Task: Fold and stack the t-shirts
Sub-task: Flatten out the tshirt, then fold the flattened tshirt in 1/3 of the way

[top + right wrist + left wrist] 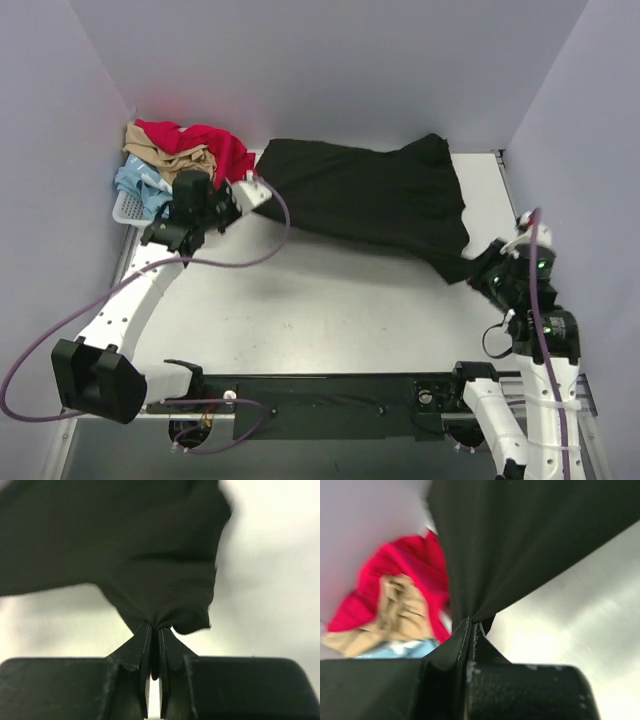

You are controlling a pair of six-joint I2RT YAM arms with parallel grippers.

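Note:
A large black t-shirt (370, 195) is stretched across the back of the table between my two grippers. My left gripper (252, 192) is shut on its left edge, next to the pile. In the left wrist view the left gripper (470, 623) pinches a gathered fold of the black t-shirt (520, 540). My right gripper (476, 270) is shut on the shirt's near right corner. The right wrist view shows the right gripper (154, 628) clamped on bunched black cloth (125, 545). Red (205, 140), tan (175, 158) and pale blue (140, 185) t-shirts lie heaped at the back left.
A white lattice basket (128, 211) holds the heap in the back left corner. Purple walls close in the table on the left, back and right. A purple cable (245, 258) loops from the left arm over the table. A black bar (330, 405) runs along the near edge.

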